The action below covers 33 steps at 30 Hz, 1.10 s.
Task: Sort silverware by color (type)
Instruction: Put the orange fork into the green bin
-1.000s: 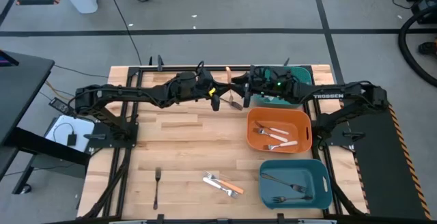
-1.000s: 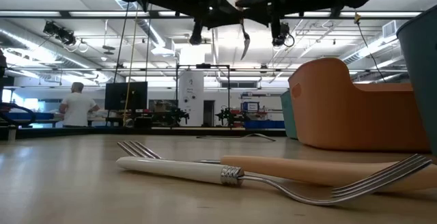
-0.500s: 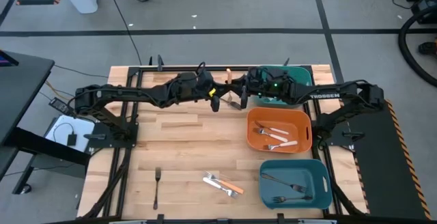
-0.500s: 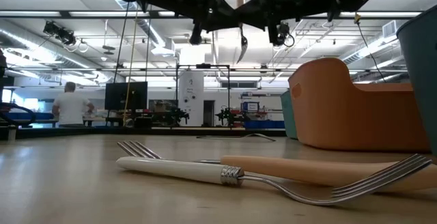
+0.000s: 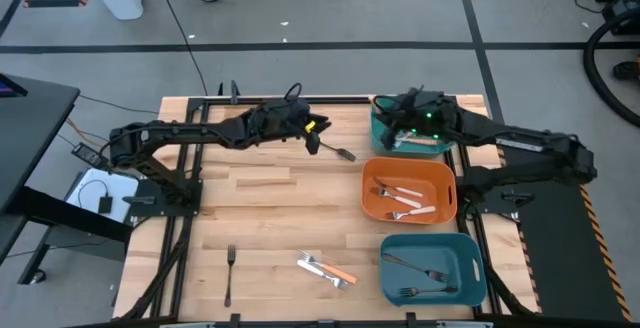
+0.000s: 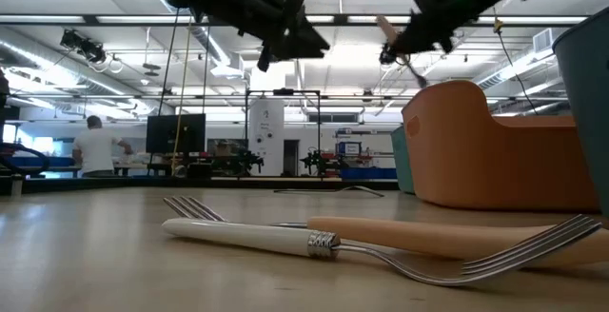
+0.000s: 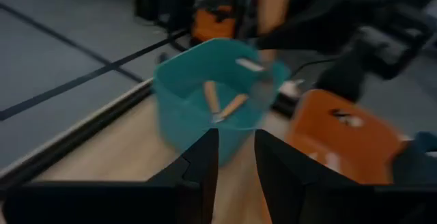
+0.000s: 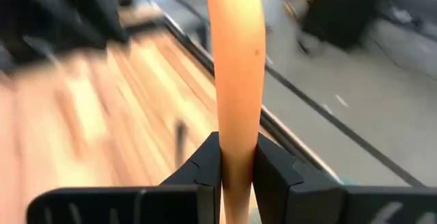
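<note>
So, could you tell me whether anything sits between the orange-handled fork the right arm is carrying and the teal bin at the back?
Nothing visible does. The right pincer holds the orange-handled fork above the back teal bin, whose top is open. The left pincer, empty, hangs over bare table beside the bin.

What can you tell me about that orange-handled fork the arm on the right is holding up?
The orange-handled fork is pinched between the right gripper's two dark fingers, which close on its smooth, rounded, plastic-looking handle. In the low view it hangs tilted in the air, well clear of the table, handle uppermost; its metal end is hard to make out. From above, it is carried over the far teal bin, touching nothing but the fingers.
</note>
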Each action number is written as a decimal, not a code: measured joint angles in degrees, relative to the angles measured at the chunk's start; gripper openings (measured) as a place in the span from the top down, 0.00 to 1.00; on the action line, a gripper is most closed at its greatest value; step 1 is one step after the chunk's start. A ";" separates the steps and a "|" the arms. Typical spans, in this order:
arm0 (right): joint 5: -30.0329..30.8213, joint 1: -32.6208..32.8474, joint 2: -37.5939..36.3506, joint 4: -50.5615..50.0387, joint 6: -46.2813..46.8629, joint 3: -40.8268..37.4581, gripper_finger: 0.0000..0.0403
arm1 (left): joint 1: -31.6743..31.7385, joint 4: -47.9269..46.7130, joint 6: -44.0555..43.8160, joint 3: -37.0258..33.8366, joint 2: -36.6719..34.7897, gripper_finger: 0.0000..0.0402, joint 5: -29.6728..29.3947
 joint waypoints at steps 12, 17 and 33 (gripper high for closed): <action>12.07 -3.56 -1.53 -30.14 -5.28 0.00 0.74 | 7.86 -2.74 7.40 -0.04 7.59 0.74 -0.04; 12.53 -4.29 1.14 -30.42 -1.79 0.00 0.75 | 8.44 -2.55 7.44 -0.04 10.77 0.75 0.13; 10.79 -4.23 -3.80 -29.82 6.12 0.00 0.75 | 8.88 -6.01 8.53 -0.05 15.37 0.76 7.72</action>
